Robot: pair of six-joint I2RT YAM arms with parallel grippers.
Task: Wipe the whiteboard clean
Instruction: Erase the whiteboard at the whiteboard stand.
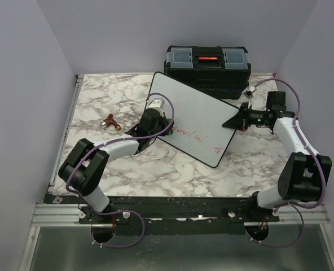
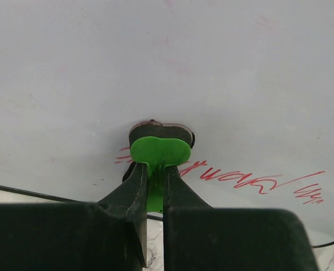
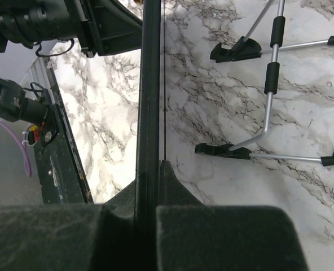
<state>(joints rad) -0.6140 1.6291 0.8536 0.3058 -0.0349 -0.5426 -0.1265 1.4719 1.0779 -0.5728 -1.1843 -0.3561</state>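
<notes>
Broadly, the marble table (image 1: 99, 96) spreads beneath both arms. On it the whiteboard (image 1: 192, 110) stands tilted, lying between the two grippers.

The right gripper (image 1: 234, 120) has its fingers pressed together on the board's right edge. In the right wrist view the thin black frame runs straight up from between those fingers, seen edge-on.

Beyond both grippers, at the far side of the table, sits a black toolbox (image 1: 207, 63) with a red latch, just behind the board's far corner.

Behind the board, a metal wire stand (image 3: 274, 84) with black feet rests on the marble.

The left gripper (image 2: 154, 169) is over the board's left part, its fingers pinching the green handle of an eraser (image 2: 159, 148). The eraser's dark pad lies straight ahead of the fingertips, against the white surface.

Red marker lines (image 2: 234, 179) trail off to the right of the left gripper's tips, starting just beside the eraser; a short red stroke also shows to its left.

Well to the left of the left gripper, a small reddish-brown object (image 1: 109, 120) lies on the marble; what it is I cannot tell.
</notes>
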